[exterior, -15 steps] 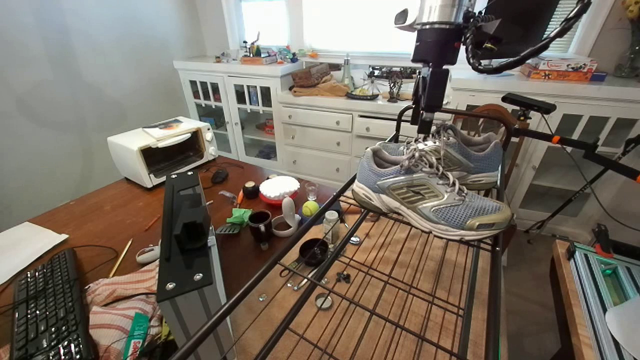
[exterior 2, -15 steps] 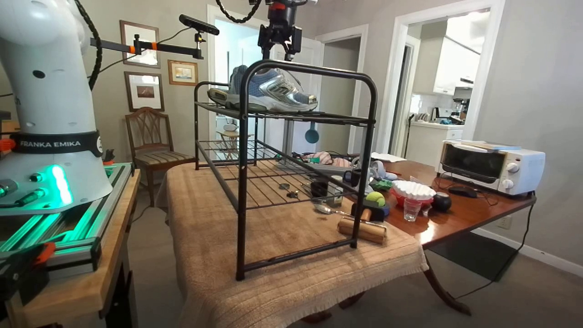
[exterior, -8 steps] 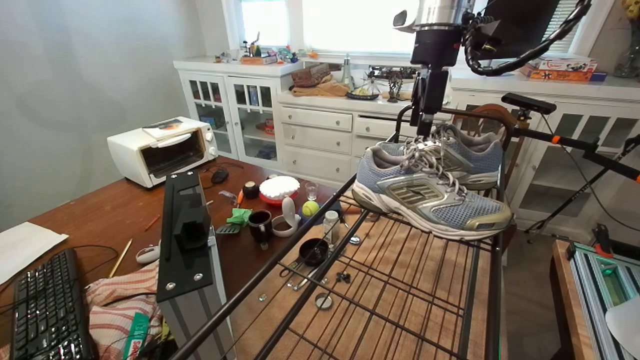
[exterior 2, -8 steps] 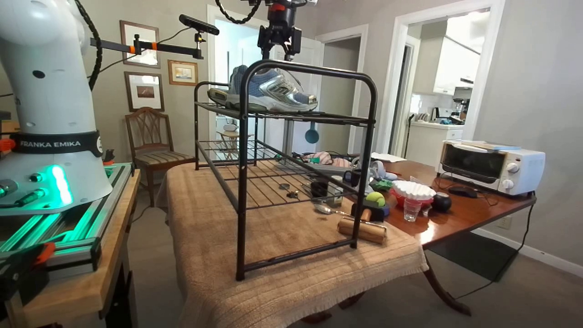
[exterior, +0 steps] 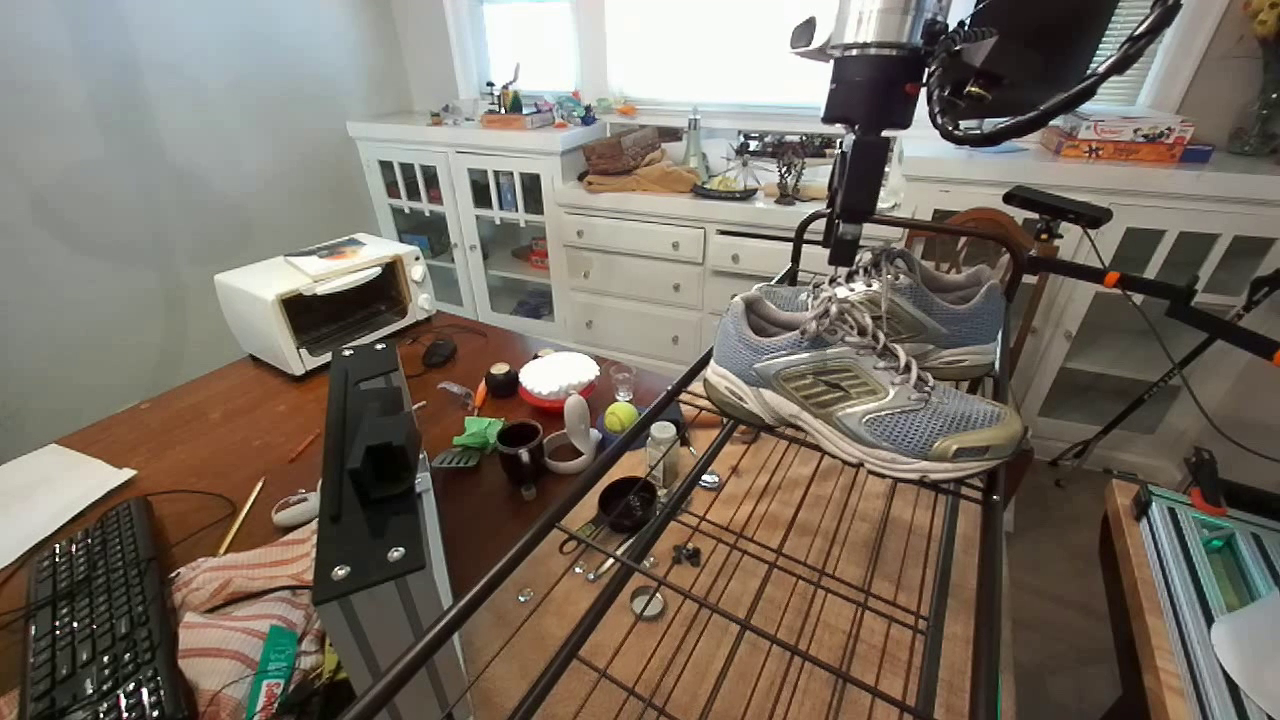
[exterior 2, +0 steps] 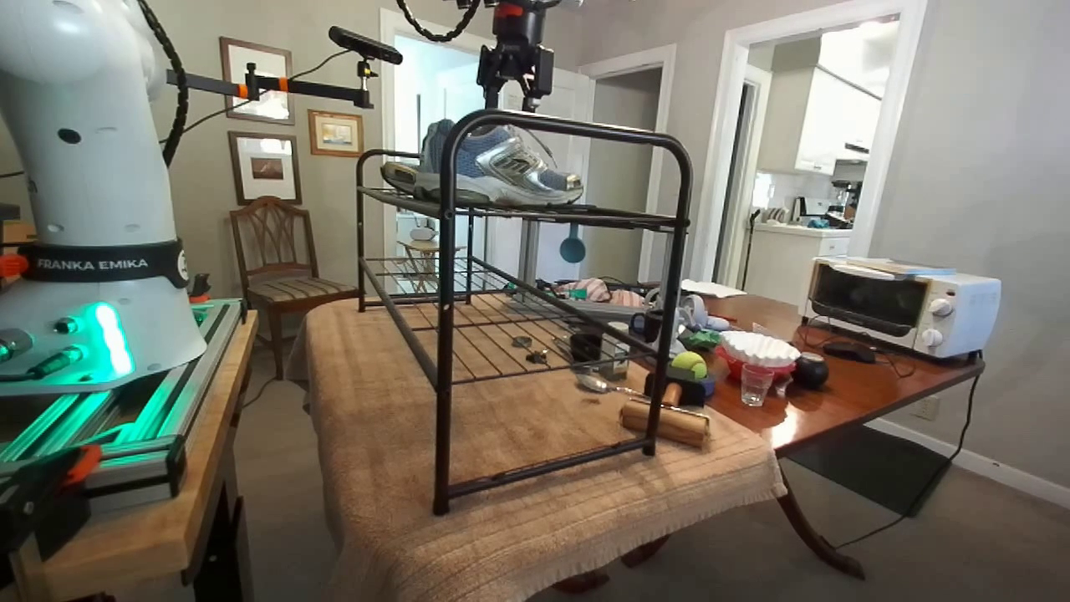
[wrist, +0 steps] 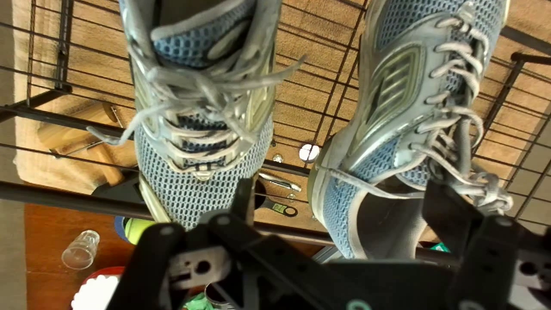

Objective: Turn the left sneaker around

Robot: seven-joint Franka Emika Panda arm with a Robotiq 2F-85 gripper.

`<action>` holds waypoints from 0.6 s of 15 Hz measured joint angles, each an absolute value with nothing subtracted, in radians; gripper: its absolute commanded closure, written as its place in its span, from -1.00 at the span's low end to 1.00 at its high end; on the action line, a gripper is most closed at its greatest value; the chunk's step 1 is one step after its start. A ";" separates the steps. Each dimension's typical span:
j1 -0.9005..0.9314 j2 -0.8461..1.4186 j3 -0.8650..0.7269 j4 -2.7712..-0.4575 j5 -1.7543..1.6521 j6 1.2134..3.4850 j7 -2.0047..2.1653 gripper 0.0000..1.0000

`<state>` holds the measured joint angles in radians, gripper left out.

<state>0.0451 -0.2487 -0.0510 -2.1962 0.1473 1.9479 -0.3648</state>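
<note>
left sneaker (exterior: 850, 385) (taken as the robot's left): sole down across the top of the rack (exterior 2: 445, 334), toe at the robot-side edge, heel at the opposite edge. second sneaker (wrist: 206, 112) alongside points oppositely, presumably the mismatch at issue. gripper (wrist: 340, 189) overhead: jaws wide apart, gripping nothing, no contact seen; likely stationed to straddle the heel.

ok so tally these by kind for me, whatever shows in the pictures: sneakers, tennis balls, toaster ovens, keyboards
Sneakers: 2
Tennis ball: 1
Toaster oven: 1
Keyboard: 1
Total: 5
</note>
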 measured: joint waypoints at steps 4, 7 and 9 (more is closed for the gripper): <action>0.046 -0.232 -0.012 -2.199 0.121 2.012 -0.288 -1.00; 0.046 -0.211 0.021 -2.200 0.075 2.056 -0.216 -1.00; 0.049 -0.199 0.040 -2.200 0.045 2.060 -0.176 -1.00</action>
